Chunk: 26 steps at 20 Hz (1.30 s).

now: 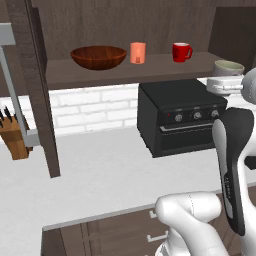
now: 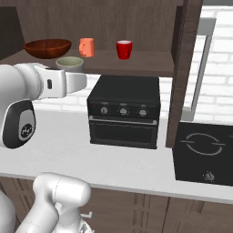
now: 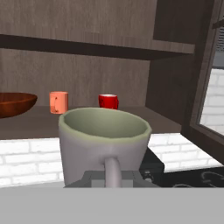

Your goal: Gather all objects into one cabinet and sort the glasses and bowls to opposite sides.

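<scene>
cream-white mug (image 3: 104, 140) carried toward the dark cabinet shelf (image 1: 150, 67)

gripper (image 3: 113, 177) clenched on its handle; bowl (image 1: 98, 56) at 9 o'clock, orange mug (image 1: 138, 52) and red mug (image 1: 181, 52) at 12; next, set it beside the red mug.

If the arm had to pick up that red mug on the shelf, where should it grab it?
Probably by the rim. The red mug stands upright and open-topped, with room on both sides between the orange mug and the cabinet wall. Its handle points toward that wall, so coming from the open front, one finger inside the rim, seems easiest.
</scene>
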Available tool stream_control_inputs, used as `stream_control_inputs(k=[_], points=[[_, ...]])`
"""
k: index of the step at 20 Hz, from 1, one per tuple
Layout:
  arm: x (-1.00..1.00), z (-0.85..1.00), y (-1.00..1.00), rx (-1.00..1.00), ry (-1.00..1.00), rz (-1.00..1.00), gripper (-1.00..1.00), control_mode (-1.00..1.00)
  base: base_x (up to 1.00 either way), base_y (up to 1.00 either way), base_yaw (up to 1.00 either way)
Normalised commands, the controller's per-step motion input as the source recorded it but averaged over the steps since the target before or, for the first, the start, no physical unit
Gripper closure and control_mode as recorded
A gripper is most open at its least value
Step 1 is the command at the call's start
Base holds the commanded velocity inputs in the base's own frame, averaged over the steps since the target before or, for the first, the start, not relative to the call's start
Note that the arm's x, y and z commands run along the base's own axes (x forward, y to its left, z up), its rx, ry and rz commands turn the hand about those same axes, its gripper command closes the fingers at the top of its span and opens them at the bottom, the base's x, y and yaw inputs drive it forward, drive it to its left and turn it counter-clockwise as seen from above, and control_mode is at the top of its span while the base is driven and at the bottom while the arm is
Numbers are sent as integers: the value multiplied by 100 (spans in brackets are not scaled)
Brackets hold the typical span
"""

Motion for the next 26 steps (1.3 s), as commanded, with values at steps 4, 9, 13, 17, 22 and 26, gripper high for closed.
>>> stream_control_inputs(k=[4, 9, 13, 17, 22, 26], points=[[0, 0, 0, 0, 0, 0, 100, 100, 79, -5, 0], [0, 0, 0, 0, 0, 0, 100, 100, 76, 15, 0], [0, 0, 0, 0, 0, 0, 100, 100, 89, 1, 6], [0, 0, 0, 0, 0, 0, 100, 100, 14, 0, 0], [0, 0, 0, 0, 0, 0, 100, 100, 5, 0, 0], [29, -3, -5, 1, 0, 0, 100, -100, 13, 0, 0]])
